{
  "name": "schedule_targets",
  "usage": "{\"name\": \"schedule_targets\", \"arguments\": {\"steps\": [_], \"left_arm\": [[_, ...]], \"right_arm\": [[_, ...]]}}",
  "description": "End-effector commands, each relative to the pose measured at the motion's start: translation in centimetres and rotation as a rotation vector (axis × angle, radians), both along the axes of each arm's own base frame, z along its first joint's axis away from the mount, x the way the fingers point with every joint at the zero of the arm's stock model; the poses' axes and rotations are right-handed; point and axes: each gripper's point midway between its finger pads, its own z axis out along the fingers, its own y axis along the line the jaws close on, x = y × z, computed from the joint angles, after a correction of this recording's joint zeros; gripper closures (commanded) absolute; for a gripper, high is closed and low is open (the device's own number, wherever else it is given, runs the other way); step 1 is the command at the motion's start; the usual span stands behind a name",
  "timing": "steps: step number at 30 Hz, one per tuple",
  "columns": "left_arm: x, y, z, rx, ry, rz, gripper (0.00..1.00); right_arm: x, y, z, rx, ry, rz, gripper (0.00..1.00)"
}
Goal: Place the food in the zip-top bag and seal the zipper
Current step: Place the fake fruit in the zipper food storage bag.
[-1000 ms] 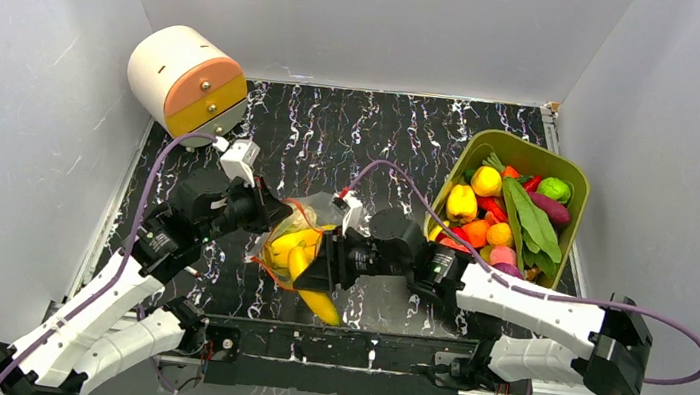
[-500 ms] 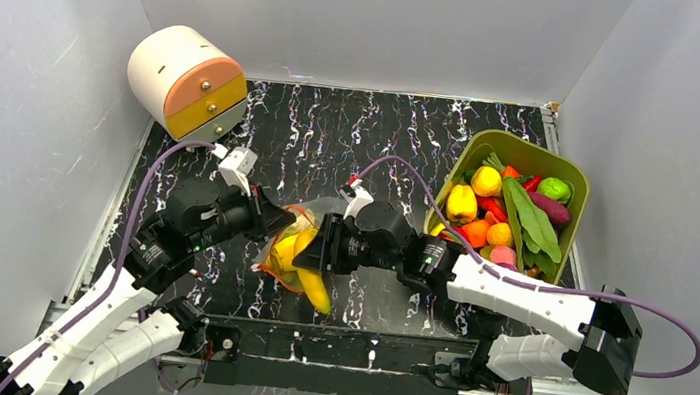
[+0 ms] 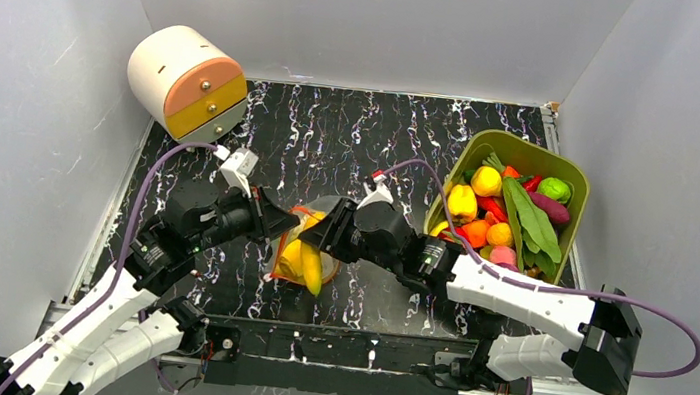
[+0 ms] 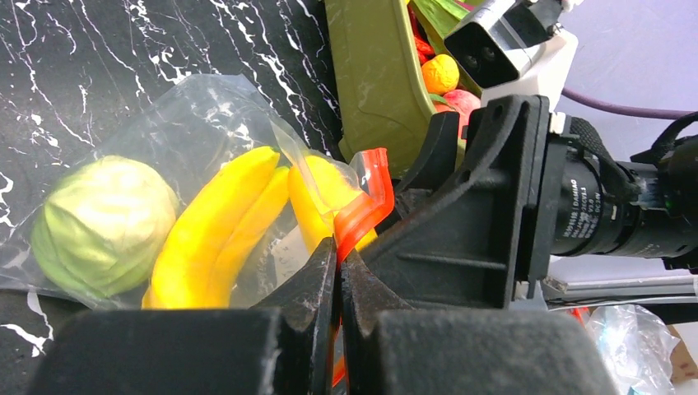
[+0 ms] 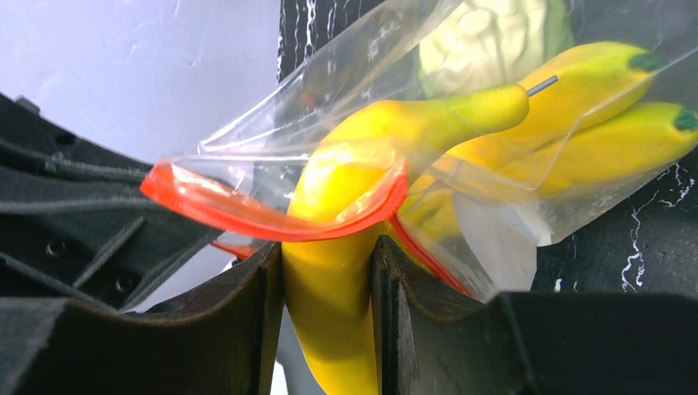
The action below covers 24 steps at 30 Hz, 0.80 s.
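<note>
Black stone-patterned tabletop (image 3: 335,125), streaked with white veins, boxed in on three sides by plain white walls (image 3: 368,18). Far left, at the back corner: white drum (image 3: 166,59) with peach and yellow drawer fronts.

Left of centre: left fingers (image 4: 309,288), clenched flat on the zipper (image 4: 366,202), pinching the red-orange strip at the mouth of the zip-top bag (image 4: 206,107). Bag at mid-tabletop, toward the front, between the two wrists, crinkled and gaping. Inside, seen from the left wrist: green round one (image 4: 99,226) at the closed end, then a pair of bananas (image 4: 218,230) side by side.

Just right of the bag: right fingers (image 5: 247,329), grasping a third banana (image 5: 329,313) around its lower body. Stem end already through the mouth, red-orange strip looped across the middle, thick end outside.

Far right, near the side wall: olive tub (image 3: 519,144), heaped with more food (image 3: 463,203) in yellow, orange, red, green and purple, well apart from the bag.

Against the earlier frame:
- Right wrist shifted toward the back.
- Held banana no longer reaching down toward the near edge; drawn up and tilted steeper, more of it within the bag.
- Bag bunched narrower.
- Left arm hardly moved, pinch on the strip unchanged.
- Drum and tub unmoved.
</note>
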Motion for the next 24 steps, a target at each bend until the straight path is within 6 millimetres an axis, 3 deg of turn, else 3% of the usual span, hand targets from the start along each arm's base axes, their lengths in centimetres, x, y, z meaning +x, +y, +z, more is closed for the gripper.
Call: {"name": "schedule_targets", "arguments": {"steps": [1,15,24], "left_arm": [[-0.6,-0.3,1.8,-0.071,-0.044,-0.024,1.0],[-1.3,-0.8,1.9,-0.145,-0.022,-0.041,1.0],[-1.5,-0.9,2.5,-0.171,-0.019,-0.042,1.0]], "right_arm": [[2.7,0.2,3.3,0.096,-0.016,-0.162,0.64],[5.0,-1.3,2.6,0.183,0.033,-0.374,0.63],[5.5,-1.0,1.0,0.138,0.04,-0.396,0.58]]}}
